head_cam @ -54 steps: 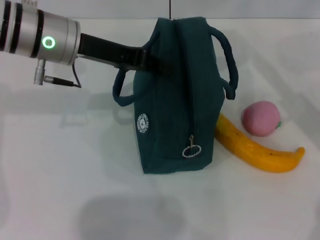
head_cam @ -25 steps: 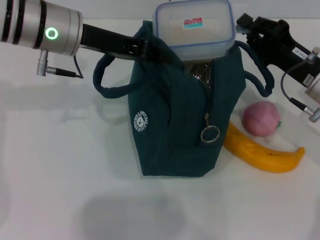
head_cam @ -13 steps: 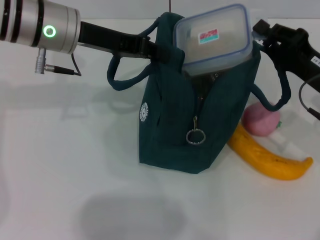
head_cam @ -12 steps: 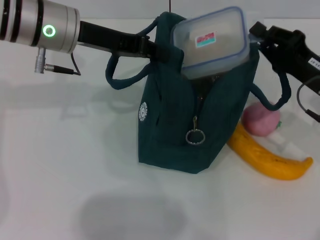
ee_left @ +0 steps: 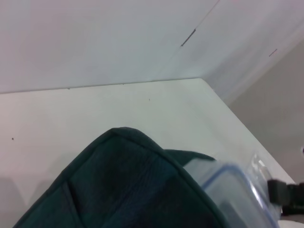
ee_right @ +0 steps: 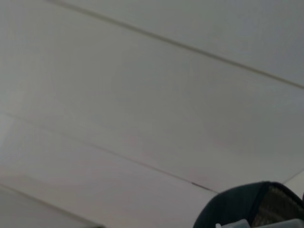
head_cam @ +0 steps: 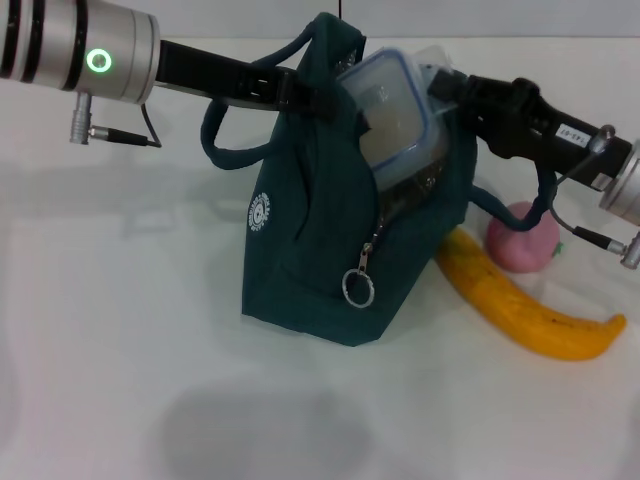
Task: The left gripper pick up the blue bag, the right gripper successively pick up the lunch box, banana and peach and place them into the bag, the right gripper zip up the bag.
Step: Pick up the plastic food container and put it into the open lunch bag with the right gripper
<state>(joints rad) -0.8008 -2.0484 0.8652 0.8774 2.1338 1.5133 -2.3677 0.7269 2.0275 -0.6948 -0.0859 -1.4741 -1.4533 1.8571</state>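
The blue bag (head_cam: 305,250) stands on the white table, its top edge held up by my left gripper (head_cam: 298,96), which is shut on the fabric. The clear lunch box (head_cam: 392,112) with a blue rim is tipped on edge and sits partly inside the bag's open mouth. My right gripper (head_cam: 452,96) is shut on the box's far side, reaching in from the right. The banana (head_cam: 525,302) and the pink peach (head_cam: 524,238) lie on the table to the right of the bag. In the left wrist view the bag (ee_left: 123,190) and the lunch box (ee_left: 235,187) fill the lower part.
The zipper pull ring (head_cam: 357,288) hangs at the bag's front. One bag handle (head_cam: 222,150) loops out on the left, and another (head_cam: 510,205) hangs under my right arm. The white table (head_cam: 120,330) stretches around the bag.
The lunch box has tipped from nearly flat above the bag to on edge, lower in the opening. My right gripper moved left and down with it. The bag leaned and shifted left.
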